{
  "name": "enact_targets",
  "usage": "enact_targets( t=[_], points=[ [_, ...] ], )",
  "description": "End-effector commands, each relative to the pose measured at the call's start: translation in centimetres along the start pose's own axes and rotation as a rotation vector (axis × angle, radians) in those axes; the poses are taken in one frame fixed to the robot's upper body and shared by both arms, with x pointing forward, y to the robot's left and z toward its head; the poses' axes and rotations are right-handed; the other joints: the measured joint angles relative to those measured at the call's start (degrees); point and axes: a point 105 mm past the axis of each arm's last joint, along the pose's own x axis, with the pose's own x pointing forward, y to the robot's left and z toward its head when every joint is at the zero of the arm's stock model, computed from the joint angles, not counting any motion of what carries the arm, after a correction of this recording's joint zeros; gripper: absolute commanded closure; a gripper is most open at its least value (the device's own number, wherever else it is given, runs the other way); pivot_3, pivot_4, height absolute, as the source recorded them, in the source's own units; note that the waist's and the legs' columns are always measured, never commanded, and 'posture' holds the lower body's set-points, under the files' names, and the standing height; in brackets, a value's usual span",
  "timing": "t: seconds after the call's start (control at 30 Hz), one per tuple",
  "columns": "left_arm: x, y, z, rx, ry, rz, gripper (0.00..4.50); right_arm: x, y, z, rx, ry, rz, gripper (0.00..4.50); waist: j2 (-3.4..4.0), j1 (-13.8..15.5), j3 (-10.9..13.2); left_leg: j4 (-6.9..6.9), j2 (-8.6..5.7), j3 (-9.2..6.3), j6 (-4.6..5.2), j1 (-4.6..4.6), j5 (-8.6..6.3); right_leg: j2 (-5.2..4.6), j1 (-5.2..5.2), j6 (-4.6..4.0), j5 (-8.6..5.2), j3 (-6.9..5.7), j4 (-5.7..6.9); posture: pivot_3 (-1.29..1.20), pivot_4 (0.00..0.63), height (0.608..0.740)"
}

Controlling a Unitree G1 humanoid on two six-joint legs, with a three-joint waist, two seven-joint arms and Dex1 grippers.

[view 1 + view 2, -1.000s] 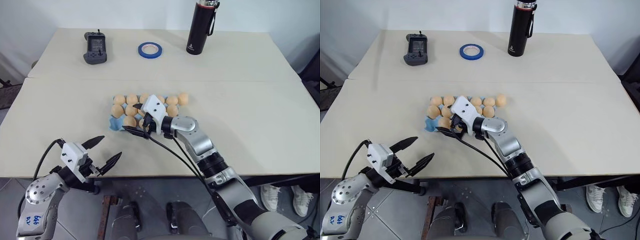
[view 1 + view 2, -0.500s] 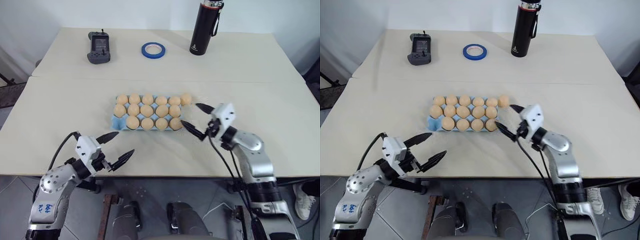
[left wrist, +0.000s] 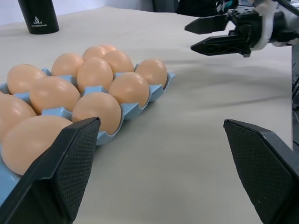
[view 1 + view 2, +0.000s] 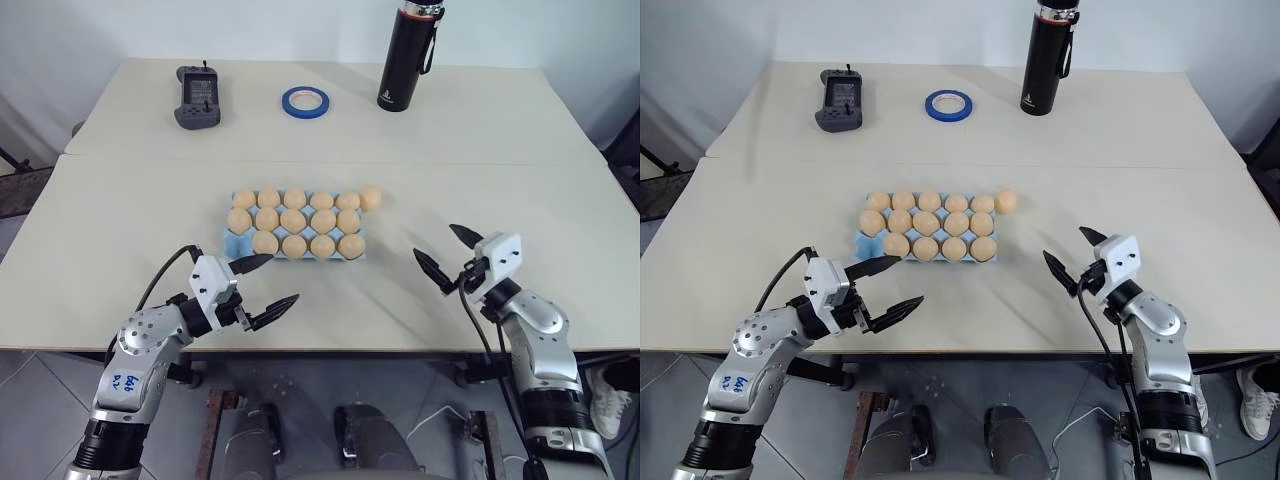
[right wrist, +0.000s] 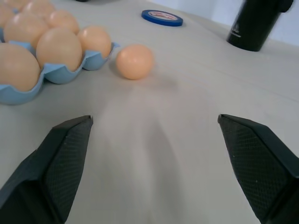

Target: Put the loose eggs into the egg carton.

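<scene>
While my left gripper [image 4: 264, 281] hovers over the table's [image 4: 500, 170] near edge with its two fingers spread apart and nothing between them, my right gripper [image 4: 447, 251] does the same off to the right of the carton [image 4: 234, 244], fingers wide apart and empty. The carton lies mid-table, long side across my view, and eggs fill it in three rows. Its near-left corner cup shows bare blue, with no egg in it. One loose egg [image 4: 371, 198] rests on the table just beside the carton's far-right corner; in the right wrist view it [image 5: 134, 61] sits close to the corner cup, and contact cannot be told. My left fingertip [image 4: 262, 260] points toward the carton's near-left end, close to it but apart from it. At the far side of the table stand a black bottle [image 4: 404, 54], a blue tape ring [image 4: 303, 98] and a dark handheld controller [image 4: 197, 95], all well apart from the carton.
</scene>
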Motion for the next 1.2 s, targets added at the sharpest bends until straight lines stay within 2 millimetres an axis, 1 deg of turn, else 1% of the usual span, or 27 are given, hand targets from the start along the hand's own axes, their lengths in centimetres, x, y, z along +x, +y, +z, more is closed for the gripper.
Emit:
enact_targets(
  t=[0.03, 0.17, 0.3, 0.4, 0.53, 0.67, 0.97, 1.07, 1.13, 1.2],
  points=[
    [-0.6, 0.2, 0.6, 0.025, -0.012, 0.026, 0.00, 2.5, -0.9, 1.0, -0.016, 0.008, -0.002, 0.02, 0.00, -0.10, 0.00, 0.04, 0.00, -0.01, 0.00, 0.01, 0.00, -0.01, 0.01, 0.00, 0.00, 0.00, 0.03, 0.00, 0.150, 0.740],
    [-1.0, 0.2, 0.5, 0.034, -0.007, 0.056, 0.00, 6.0, -1.6, 1.2, -0.040, 0.075, 0.019, 0.02, 0.02, -0.23, 0.01, 0.07, -0.01, -0.05, 0.00, -0.01, 0.00, -0.03, 0.00, -0.01, -0.01, -0.03, 0.06, 0.00, 0.150, 0.740],
    [-1.6, 0.2, 0.6, 0.043, -0.007, 0.090, 0.00, 8.3, -1.8, 1.1, -0.102, 0.152, 0.066, 0.02, 0.02, -0.26, 0.01, 0.02, -0.02, -0.03, -0.01, -0.03, 0.02, -0.03, -0.04, -0.03, -0.01, -0.02, 0.04, 0.00, 0.150, 0.740],
    [-2.0, 0.4, 0.7, 0.047, -0.007, 0.122, 0.00, 9.4, -1.7, 1.3, -0.157, 0.184, 0.104, 0.02, 0.05, -0.31, 0.03, 0.02, -0.02, -0.02, -0.12, -0.06, 0.12, -0.03, -0.04, -0.04, -0.04, -0.02, 0.00, 0.00, 0.150, 0.740],
    [-2.5, 0.3, 0.7, 0.047, -0.007, 0.154, 0.00, 10.6, -0.8, 1.5, -0.154, 0.223, 0.168, 0.02, 0.05, -0.57, 0.03, 0.04, -0.02, 0.01, -0.13, -0.07, 0.11, -0.04, -0.04, -0.04, -0.04, 0.00, -0.02, 0.00, 0.150, 0.740],
    [-2.8, 0.3, 0.7, 0.048, -0.010, 0.171, 0.00, 11.7, 0.1, 2.4, -0.181, 0.220, 0.224, 0.02, 0.06, -0.79, 0.04, 0.04, -0.02, 0.00, -0.15, -0.07, 0.10, -0.04, -0.04, -0.03, -0.04, -0.01, 0.01, 0.00, 0.150, 0.740],
    [-2.9, 0.7, 1.0, 0.061, -0.014, 0.188, 0.00, 13.3, 1.7, 3.3, -0.188, 0.238, 0.254, 0.02, 0.08, -0.79, 0.05, 0.03, -0.01, -0.01, -0.18, -0.07, 0.07, -0.07, -0.07, -0.04, -0.04, -0.02, 0.06, 0.00, 0.150, 0.740],
    [-3.0, 0.8, 1.1, 0.066, -0.013, 0.191, 0.00, 13.5, 1.8, 3.1, -0.192, 0.250, 0.245, 0.56, 0.08, -0.84, 0.05, 0.01, -0.01, 0.00, -0.18, -0.07, 0.07, -0.06, -0.08, -0.04, -0.04, -0.02, 0.06, 0.00, 0.150, 0.740],
    [-3.0, 0.9, 1.2, 0.071, -0.013, 0.196, 0.00, 13.6, 1.9, 3.1, -0.185, 0.253, 0.245, 1.20, 0.08, -0.81, 0.05, 0.00, -0.01, -0.01, -0.18, -0.07, 0.07, -0.06, -0.08, -0.05, -0.04, -0.04, 0.06, 0.00, 0.150, 0.740],
    [-3.2, 0.9, 1.2, 0.074, -0.011, 0.201, 0.00, 13.6, 1.9, 3.0, -0.181, 0.255, 0.243, 1.95, 0.09, -0.85, 0.05, 0.00, -0.01, -0.01, -0.18, -0.07, 0.07, -0.06, -0.08, -0.05, -0.04, -0.02, 0.06, 0.00, 0.150, 0.740]
  ],
)
